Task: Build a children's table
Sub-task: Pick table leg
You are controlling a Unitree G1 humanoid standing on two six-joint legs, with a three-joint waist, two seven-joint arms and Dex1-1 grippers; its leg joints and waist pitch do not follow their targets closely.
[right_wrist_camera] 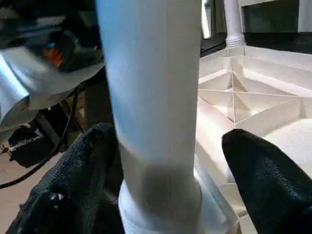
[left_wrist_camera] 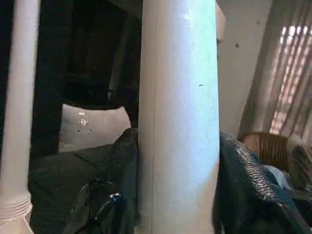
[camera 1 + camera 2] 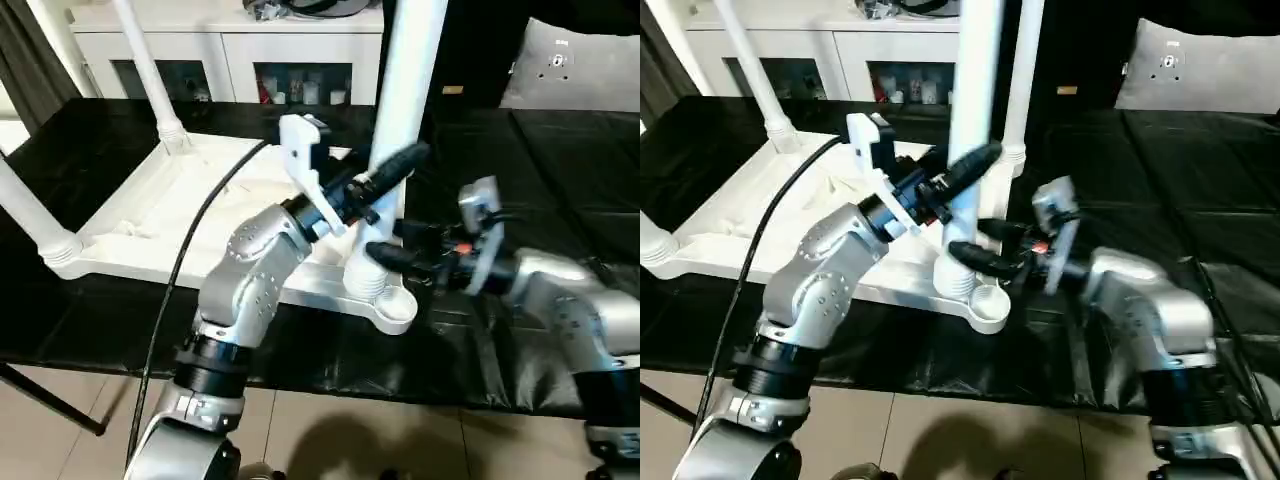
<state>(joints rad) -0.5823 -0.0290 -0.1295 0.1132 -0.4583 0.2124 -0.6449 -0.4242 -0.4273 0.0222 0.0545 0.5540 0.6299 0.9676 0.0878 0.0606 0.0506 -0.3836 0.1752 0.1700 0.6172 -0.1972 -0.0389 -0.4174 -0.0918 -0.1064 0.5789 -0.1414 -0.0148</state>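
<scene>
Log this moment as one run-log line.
left tool: shut on near-corner leg | right tool: open around leg base | tabletop: upside down | legs standing: three

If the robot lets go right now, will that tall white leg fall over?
Probably yes: the leg is held upright, its ribbed base beside, not in, the table top's corner socket. It looks stiff, smooth, maybe slippery. The left gripper clamps it.

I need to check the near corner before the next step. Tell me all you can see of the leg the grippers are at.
The leg is a long, smooth white plastic-looking tube standing upright, its ribbed foot beside the empty near corner socket of the upturned tabletop. The left gripper clasps it partway up; the right gripper brackets its base, jaws open.
</scene>
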